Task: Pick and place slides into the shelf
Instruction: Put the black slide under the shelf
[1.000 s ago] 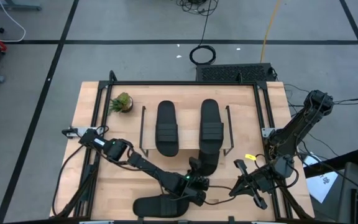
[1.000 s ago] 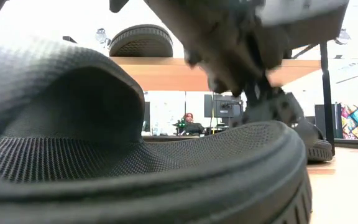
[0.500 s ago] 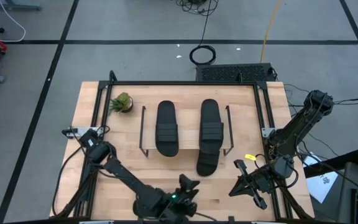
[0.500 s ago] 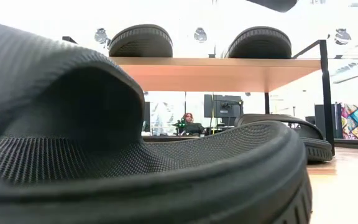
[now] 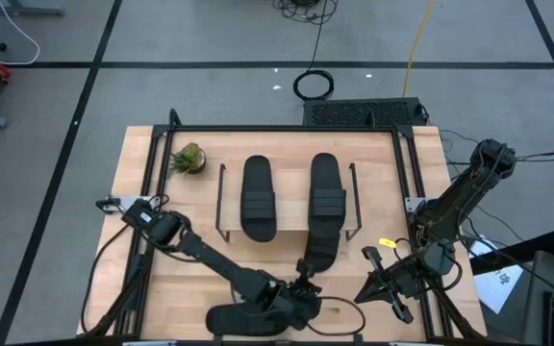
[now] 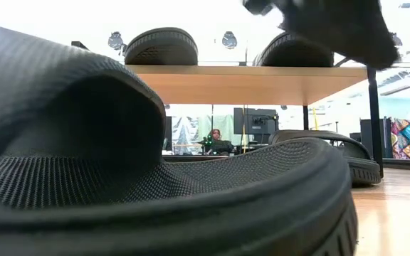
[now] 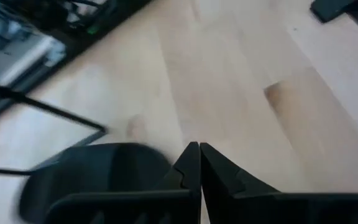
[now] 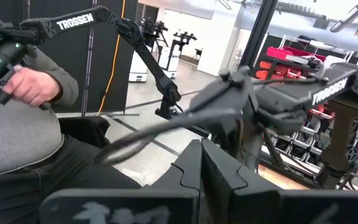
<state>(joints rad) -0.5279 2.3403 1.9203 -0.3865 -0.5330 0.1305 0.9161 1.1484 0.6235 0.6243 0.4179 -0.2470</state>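
Two black slides [image 5: 258, 197] [image 5: 327, 190] lie soles down on the top board of the shelf [image 5: 221, 202]. A third slide [image 5: 320, 250] lies under that board, and its near end sticks out onto the table. The fourth slide [image 5: 243, 317] lies at the table's near edge and fills the low view [image 6: 155, 192]. My left gripper [image 5: 305, 277] is shut and empty, just near of the third slide's near end. In the left wrist view the gripper's tips [image 7: 199, 148] are over bare wood, with a slide [image 7: 98, 171] beside them. My right gripper [image 5: 390, 286] waits shut at the near right.
A small potted plant [image 5: 188, 159] stands at the far left of the table. Bare wood lies between the shelf and the near edge. A seated person [image 8: 17, 93] holding a controller shows beyond the table in the right wrist view.
My left gripper pulled back from the third slide toward the table's near edge, above the fourth slide, then came forward again toward the third slide's near end. Its fingers, apart half a second ago, are now together. The slides lie as before.
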